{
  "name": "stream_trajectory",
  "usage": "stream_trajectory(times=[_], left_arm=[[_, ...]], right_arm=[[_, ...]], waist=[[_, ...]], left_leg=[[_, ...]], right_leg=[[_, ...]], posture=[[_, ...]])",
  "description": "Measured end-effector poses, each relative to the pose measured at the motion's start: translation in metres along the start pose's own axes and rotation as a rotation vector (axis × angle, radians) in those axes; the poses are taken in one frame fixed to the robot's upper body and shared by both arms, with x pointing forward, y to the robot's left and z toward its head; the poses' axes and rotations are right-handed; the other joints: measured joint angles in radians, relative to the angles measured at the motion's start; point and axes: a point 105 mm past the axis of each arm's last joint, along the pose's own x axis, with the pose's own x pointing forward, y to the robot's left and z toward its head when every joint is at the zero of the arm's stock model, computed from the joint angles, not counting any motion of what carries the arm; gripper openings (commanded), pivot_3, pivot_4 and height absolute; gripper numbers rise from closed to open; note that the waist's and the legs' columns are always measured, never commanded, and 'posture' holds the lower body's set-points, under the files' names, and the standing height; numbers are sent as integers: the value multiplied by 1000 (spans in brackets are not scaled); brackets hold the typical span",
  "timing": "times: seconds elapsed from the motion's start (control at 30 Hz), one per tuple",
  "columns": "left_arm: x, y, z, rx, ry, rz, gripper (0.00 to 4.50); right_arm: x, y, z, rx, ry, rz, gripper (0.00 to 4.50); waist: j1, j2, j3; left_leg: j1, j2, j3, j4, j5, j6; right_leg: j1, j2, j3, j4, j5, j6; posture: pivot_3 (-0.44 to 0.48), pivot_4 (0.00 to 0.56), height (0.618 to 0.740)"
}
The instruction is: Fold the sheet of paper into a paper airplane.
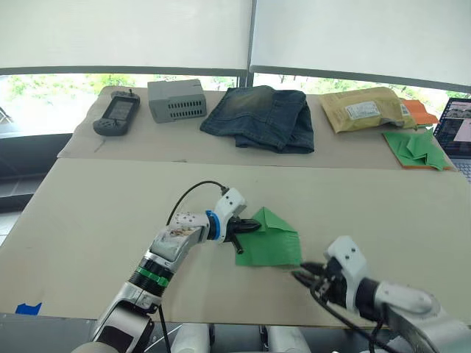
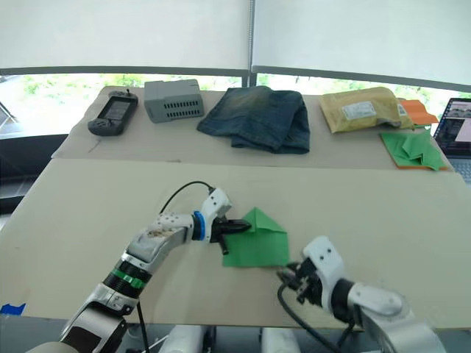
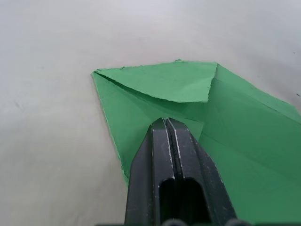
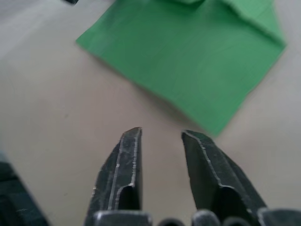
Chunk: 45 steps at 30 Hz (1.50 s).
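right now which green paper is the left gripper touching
The sheet of paper on the near table, its corners folded to a point; the left gripper presses shut on its edge. The heap of green pieces lies untouched by the laptop.

This is looking like an office or lab workspace: a long counter (image 1: pixel 88 213) is standing before wide windows with white roller blinds (image 1: pixel 125 33), carrying a laptop (image 1: pixel 456 132), a handheld controller (image 1: pixel 116 114), a grey electronics box (image 1: pixel 176 100) and padded mailers (image 1: pixel 364 108).
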Motion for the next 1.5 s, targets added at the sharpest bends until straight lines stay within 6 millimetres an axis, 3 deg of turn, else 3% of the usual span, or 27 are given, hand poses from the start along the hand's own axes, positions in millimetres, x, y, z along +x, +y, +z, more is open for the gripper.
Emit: stream_trajectory(times=[0.03,0.07,0.5,0.87,1.33,1.43,1.5], left_arm=[[0,0,0,4,2,-1,0],[0,0,0,7,4,-1,0],[-1,1,0,16,7,-9,0],[-2,2,-1,20,11,-11,0],[-3,2,-1,24,16,-15,0],[-3,2,-1,25,16,-16,0],[-3,2,-1,26,15,-14,0]], right_arm=[[0,0,-1,2,0,-7,65],[1,0,-1,4,-7,-18,24],[27,-10,3,186,-194,-90,24],[30,-19,3,260,-343,-156,24],[25,-18,42,157,-493,-107,24],[24,-19,34,126,-435,-103,24],[25,-28,16,120,-350,-135,24]], waist=[[0,0,0],[0,0,0],[-1,-1,-1],[-7,1,-2],[-12,1,-2],[-11,1,-2],[-12,1,-2]], left_leg=[[0,0,0,0,0,0],[0,0,0,1,0,0],[0,3,-1,2,0,1],[0,4,-1,2,0,1],[0,4,-1,1,0,1],[-1,4,0,1,0,1],[-1,3,2,1,0,1]], right_leg=[[0,0,0,0,-1,-1],[0,0,0,0,-1,-1],[0,1,0,0,1,1],[-1,1,1,0,0,-1],[0,2,1,0,1,0],[0,1,1,0,1,0],[0,1,1,0,1,0]], posture=[[0,150,728],[0,150,728],[0,150,728],[0,150,728],[0,150,728],[0,150,728],[0,150,728]])
